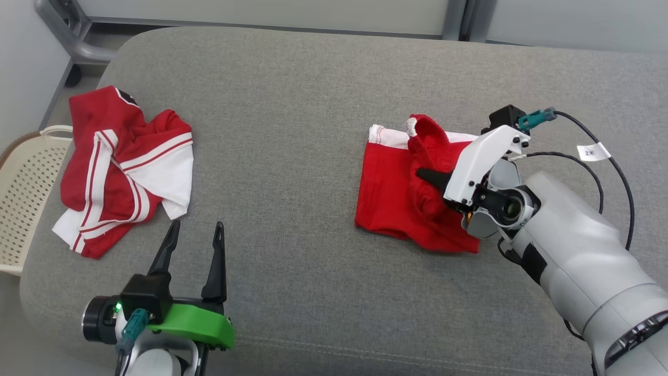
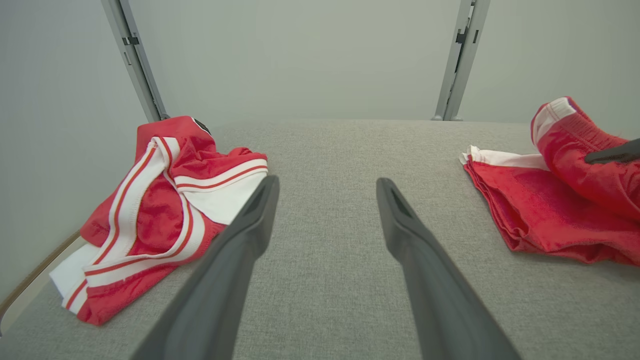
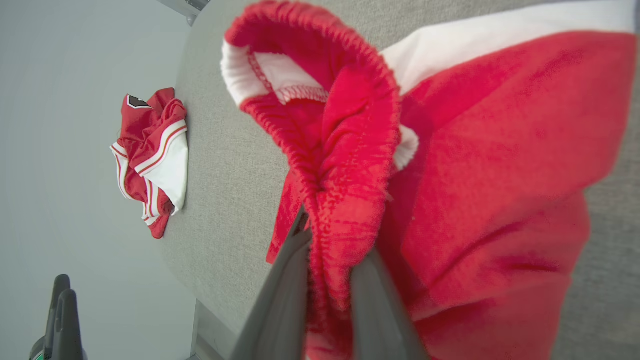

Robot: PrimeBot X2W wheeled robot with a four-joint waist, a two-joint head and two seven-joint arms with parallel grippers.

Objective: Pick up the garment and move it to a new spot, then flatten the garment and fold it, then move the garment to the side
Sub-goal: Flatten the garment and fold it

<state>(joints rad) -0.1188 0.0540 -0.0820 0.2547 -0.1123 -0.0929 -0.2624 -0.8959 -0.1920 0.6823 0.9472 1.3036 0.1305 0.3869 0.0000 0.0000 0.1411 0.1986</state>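
Garment [image 1: 389, 201] waistband clamped between the right gripper [image 1: 430, 177] fingers — left gripper [image 1: 197, 230] splayed wide, well apart.

Red shorts [image 1: 391, 198] with white trim; red-and-white striped jersey [image 1: 120, 167]; grey cushion [image 1: 292, 130]; cream basket [image 1: 21, 193]

You get bright, even, diffuse light in all three views, with no glare. Shadows are soft: a faint one edges the red garment [image 1: 391, 198] on the grey cushion [image 1: 292, 104]. Your head view is sharp. Up close, the right gripper's fingers [image 3: 280, 300] and the left gripper's fingers [image 2: 225, 280] blur. The wall posts [image 2: 131, 55] lean outward, bent by the wide lens.
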